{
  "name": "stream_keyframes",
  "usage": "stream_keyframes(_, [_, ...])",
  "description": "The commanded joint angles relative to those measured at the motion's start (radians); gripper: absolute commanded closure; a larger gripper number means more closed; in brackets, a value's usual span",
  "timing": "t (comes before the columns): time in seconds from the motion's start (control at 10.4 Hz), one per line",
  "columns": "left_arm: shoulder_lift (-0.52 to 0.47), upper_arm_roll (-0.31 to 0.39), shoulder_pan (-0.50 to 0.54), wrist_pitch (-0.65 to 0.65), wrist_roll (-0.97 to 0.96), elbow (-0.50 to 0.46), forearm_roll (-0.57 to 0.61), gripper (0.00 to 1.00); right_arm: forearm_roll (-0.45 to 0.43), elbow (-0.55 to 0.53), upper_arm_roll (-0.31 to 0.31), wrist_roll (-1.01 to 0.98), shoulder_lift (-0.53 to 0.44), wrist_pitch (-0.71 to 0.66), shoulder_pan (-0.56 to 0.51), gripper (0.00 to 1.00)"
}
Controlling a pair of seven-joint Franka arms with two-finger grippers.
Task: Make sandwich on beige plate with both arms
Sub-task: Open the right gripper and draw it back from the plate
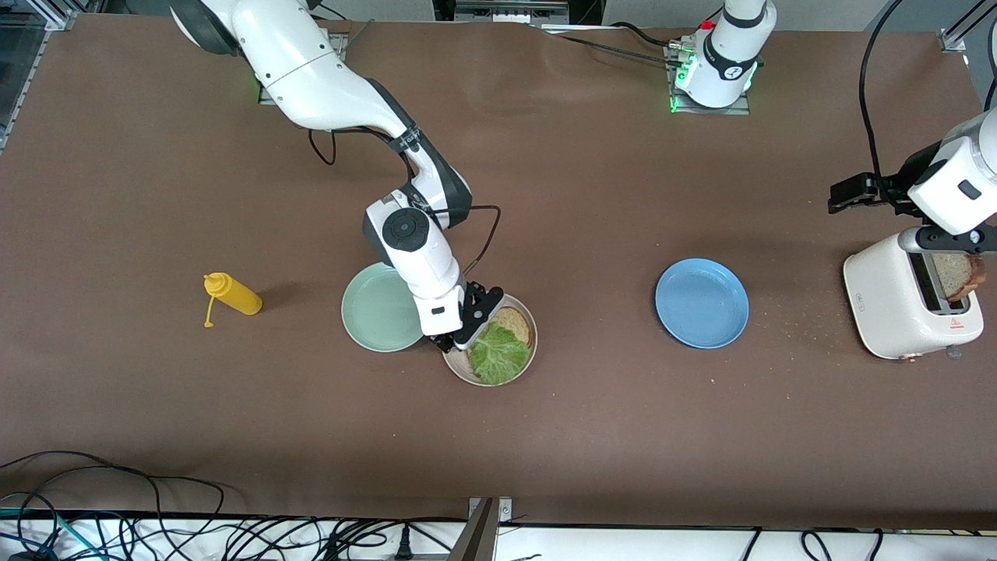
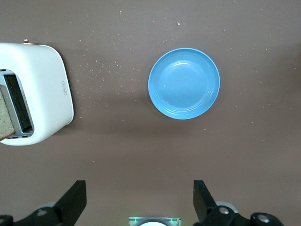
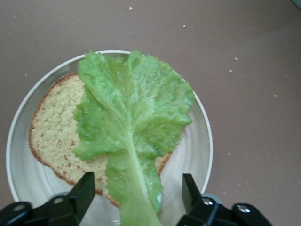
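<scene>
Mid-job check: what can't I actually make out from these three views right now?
- Left gripper: in the front view the left arm's own wrist hides part of it over the toaster; only fingers show in its wrist view.
- Bread slice in the toaster: the slot hides its lower part; the left wrist view's edge crops it.
- Bread slice on the beige plate: the lettuce leaf covers much of it.

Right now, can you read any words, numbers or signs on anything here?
No word or number is readable.
Toaster: red-and-white warning label with a triangle sign, print too small.
Toaster side, left wrist view: small oval mark, unreadable.
Left arm base: round sticker, too small.
Plates, yellow bottle: none.
</scene>
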Motion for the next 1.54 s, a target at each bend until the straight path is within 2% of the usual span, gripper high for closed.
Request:
stream_keyframes(0.0, [0.013, 0.0, -0.002, -0.024, -0.009, 0.033, -0.005, 0.0, -0.007, 0.018, -0.001, -0.009, -0.049, -0.095, -0.047, 0.0])
stream_keyframes(0.19, [0.013, 0.0, -0.002, -0.024, -0.009, 0.033, -0.005, 0.0, -0.004, 0.015, 0.0, -0.006, -0.159, -0.289, -0.103, 0.0])
stream_keyframes(0.48, [0.013, 0.001, 0.001, -0.024, -0.007, 0.033, -0.005, 0.0, 0.106, 0.018, -0.003, -0.006, -0.33, -0.624, -0.263, 0.0])
stream_keyframes(0.96, [0.013, 0.0, 0.003, -0.024, -0.009, 0.033, -0.005, 0.0, 0.117, 0.017, -0.017, -0.029, -0.465, -0.894, -0.58, 0.0])
stream_keyframes(1.06, [0.013, 0.0, 0.003, -0.024, -0.009, 0.033, -0.005, 0.0, 0.119, 0.006, -0.037, -0.136, -0.48, -0.933, -0.608, 0.0])
stream_keyframes(1.25, [0.013, 0.0, 0.004, -0.024, -0.009, 0.033, -0.005, 0.0, 0.158, -0.054, -0.127, -0.389, -0.508, -0.932, -0.624, 0.0])
stream_keyframes(1.44, [0.013, 0.0, 0.004, -0.024, -0.007, 0.033, -0.005, 0.0, 0.293, -0.139, -0.231, -0.597, -0.514, -0.919, -0.624, 0.0])
